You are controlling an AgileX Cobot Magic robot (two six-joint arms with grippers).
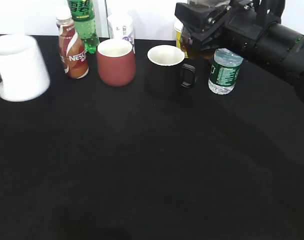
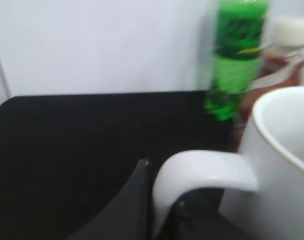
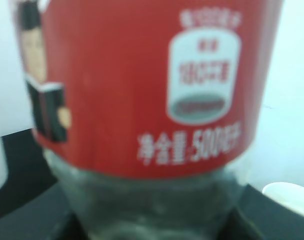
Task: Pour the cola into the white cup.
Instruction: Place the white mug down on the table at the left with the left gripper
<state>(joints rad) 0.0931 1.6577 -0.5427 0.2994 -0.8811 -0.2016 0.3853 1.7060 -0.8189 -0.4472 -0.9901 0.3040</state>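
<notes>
The white cup (image 1: 19,67) is at the far left, blurred and slightly tilted. My left gripper (image 2: 162,185) is shut on its loop handle; the cup's body (image 2: 287,150) fills the right of the left wrist view. The cola bottle (image 3: 142,85), with its red label and a clear lower part, fills the right wrist view between the jaws of my right gripper (image 3: 152,225). In the exterior view the right gripper (image 1: 199,32) is at the back right. It covers most of the bottle, and only some brown liquid (image 1: 192,49) shows.
Along the back stand a brown Nestle bottle (image 1: 72,47), a green bottle (image 1: 84,22), a maroon cup (image 1: 116,62), a printed paper cup (image 1: 121,27), a black mug (image 1: 166,70) and a green-labelled water bottle (image 1: 224,71). Black cloth (image 1: 152,165) covers the table.
</notes>
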